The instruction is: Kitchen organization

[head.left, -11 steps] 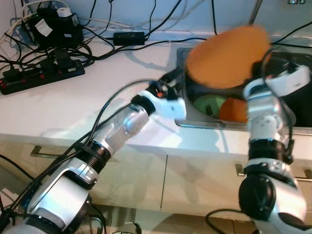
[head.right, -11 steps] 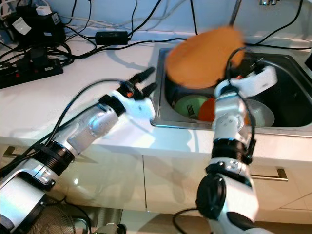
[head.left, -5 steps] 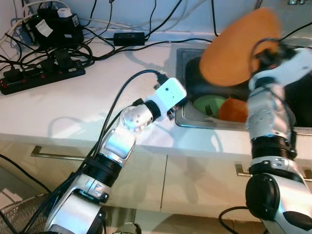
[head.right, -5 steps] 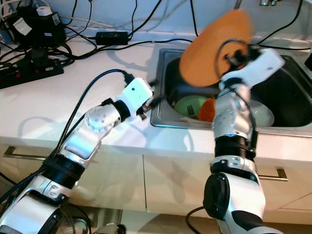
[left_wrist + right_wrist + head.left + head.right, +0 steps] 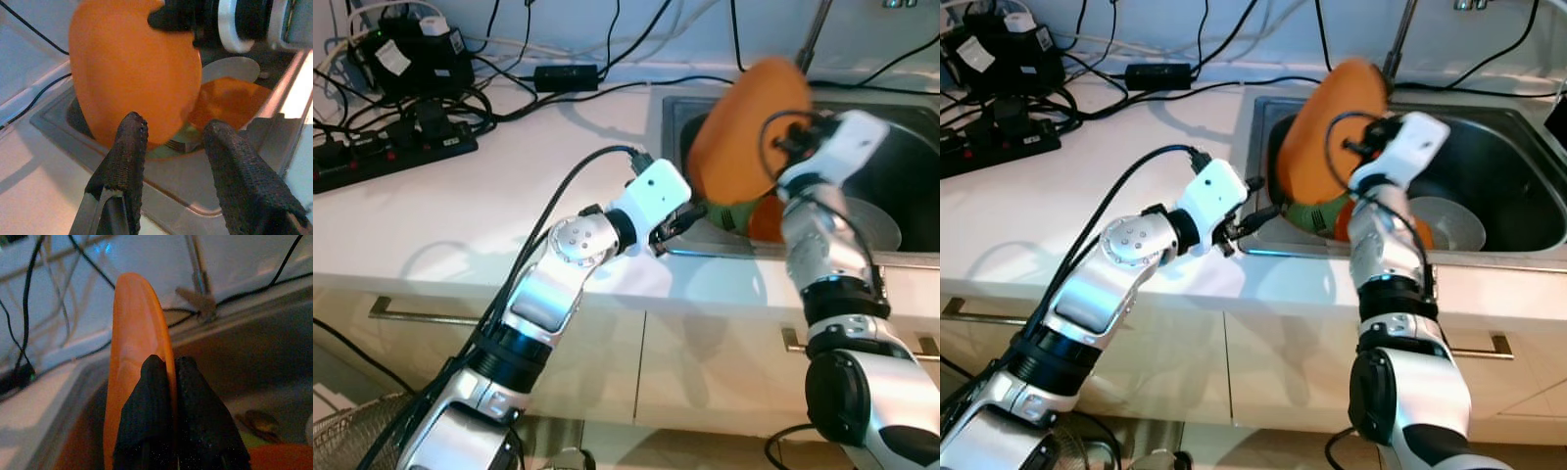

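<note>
Right now my right gripper (image 5: 168, 382) has its jaws clenched on the rim of the orange plate (image 5: 744, 127), holding it on edge, tilted, above the left part of the sink (image 5: 1489, 147). From the right wrist view I see both black fingers (image 5: 146, 406) pinching the thin rim from either side. My left gripper (image 5: 171, 142) sits at the sink's near-left corner, just above the desk (image 5: 489, 196) edge, with its jaws released and a clear gap between them, pointing at the plate but not touching it. Down in the sink I can make out a green plate (image 5: 1317, 217), another orange dish (image 5: 230, 100) and a pale round plate (image 5: 1445, 223). Off to my left, a power strip (image 5: 391, 157) and tangled cables (image 5: 509, 39) lie on the desk.
</note>
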### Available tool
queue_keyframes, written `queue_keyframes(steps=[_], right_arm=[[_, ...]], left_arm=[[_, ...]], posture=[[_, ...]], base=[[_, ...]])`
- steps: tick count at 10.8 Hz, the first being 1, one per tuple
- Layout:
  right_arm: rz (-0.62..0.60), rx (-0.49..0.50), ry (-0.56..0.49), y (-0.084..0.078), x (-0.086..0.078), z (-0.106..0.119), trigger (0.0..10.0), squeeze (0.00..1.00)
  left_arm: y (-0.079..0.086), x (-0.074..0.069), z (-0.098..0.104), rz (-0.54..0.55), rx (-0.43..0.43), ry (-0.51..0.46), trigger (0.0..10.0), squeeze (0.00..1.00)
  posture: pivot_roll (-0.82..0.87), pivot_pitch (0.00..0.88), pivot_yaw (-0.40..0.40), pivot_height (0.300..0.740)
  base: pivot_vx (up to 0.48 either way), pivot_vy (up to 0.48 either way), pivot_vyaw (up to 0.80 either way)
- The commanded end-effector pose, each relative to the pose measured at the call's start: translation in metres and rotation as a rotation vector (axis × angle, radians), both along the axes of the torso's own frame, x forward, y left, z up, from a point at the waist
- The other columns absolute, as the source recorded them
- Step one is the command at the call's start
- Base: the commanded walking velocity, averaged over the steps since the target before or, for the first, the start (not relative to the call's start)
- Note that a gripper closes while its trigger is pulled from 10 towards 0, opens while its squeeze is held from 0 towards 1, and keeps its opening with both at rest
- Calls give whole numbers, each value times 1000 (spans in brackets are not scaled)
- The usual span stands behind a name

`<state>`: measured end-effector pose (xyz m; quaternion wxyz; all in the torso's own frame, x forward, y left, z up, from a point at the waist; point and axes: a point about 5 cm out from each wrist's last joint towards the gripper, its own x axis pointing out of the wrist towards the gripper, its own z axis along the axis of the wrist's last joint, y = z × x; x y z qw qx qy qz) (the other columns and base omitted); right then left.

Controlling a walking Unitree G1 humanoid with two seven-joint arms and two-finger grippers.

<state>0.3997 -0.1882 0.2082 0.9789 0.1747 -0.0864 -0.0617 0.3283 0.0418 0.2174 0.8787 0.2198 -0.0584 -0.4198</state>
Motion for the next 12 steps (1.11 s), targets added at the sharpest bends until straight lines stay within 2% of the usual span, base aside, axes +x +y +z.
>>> queue_keyframes(steps=[1,2,5,7,10,12], right_arm=[[13,-9,-12,3,4,8,10000,0],[30,-16,38,7,4,-5,10000,0],[30,-6,93,11,2,-23,10000,0],[35,-6,155,14,0,-39,10000,0],[42,-4,178,17,-1,-46,10000,0],[45,-4,184,17,-1,-48,10000,0]], left_arm=[[3,-2,0,5,-7,21,10000,0],[4,-4,0,15,-3,31,10000,0],[6,-10,-1,22,12,56,10000,0],[7,-13,-11,33,38,122,10000,0],[9,-14,-23,74,30,208,10000,0],[10,-13,-30,106,4,231,10000,0]], posture=[[217,97,-10,740],[223,98,-10,740],[230,109,-3,740],[236,112,2,740],[239,110,3,740],[240,109,0,740]], base=[[0,0,0],[0,0,0],[0,0,0],[0,0,0],[0,0,0],[0,0,0]])
